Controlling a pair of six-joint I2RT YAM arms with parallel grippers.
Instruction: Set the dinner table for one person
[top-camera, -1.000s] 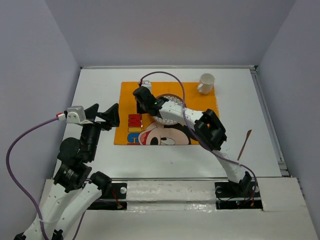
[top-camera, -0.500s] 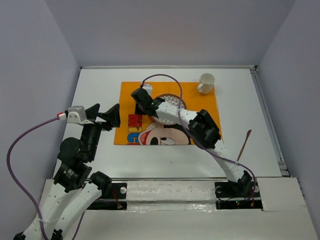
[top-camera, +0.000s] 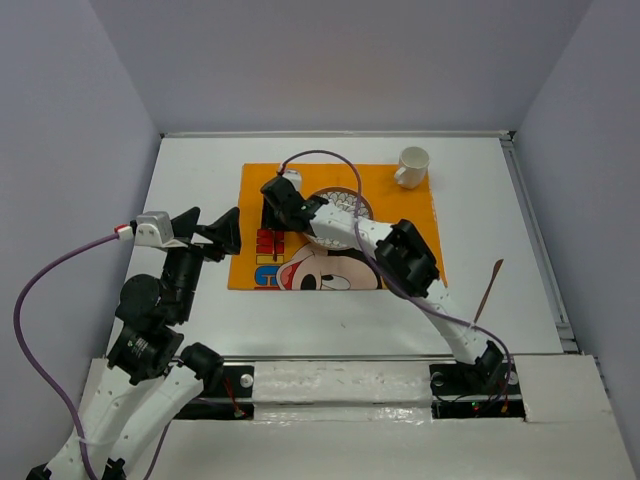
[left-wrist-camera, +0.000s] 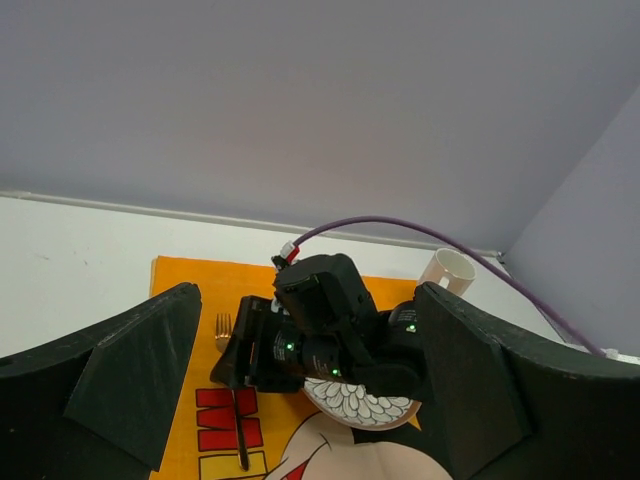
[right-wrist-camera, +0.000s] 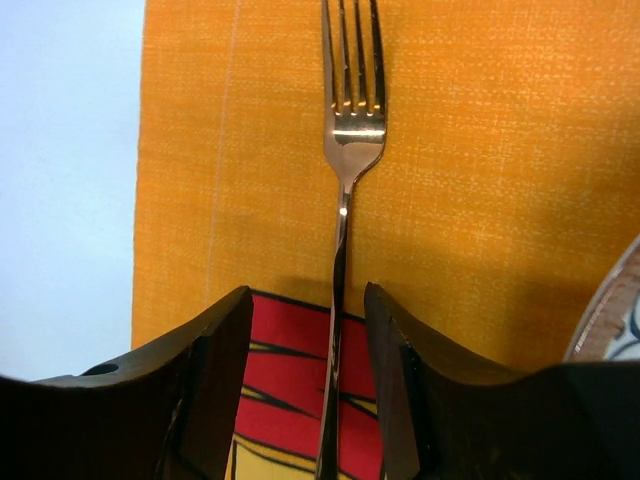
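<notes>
A gold fork lies flat on the orange placemat, left of the patterned plate. Its tines point to the table's far side. My right gripper is open and straddles the fork's handle, with a gap on both sides. From the top view this right gripper sits low over the mat's left part. The left wrist view shows the fork sticking out under it, beside the plate. My left gripper hangs open and empty over the white dinner table, left of the mat.
A white mug stands at the mat's far right corner. A thin brown utensil lies on the table right of the mat. A metal rail runs along the table's right edge, with grey walls around.
The right gripper shifted a little left over the mat, then its jaws came apart off the fork, which now rests on the mat. The left arm stayed still.
</notes>
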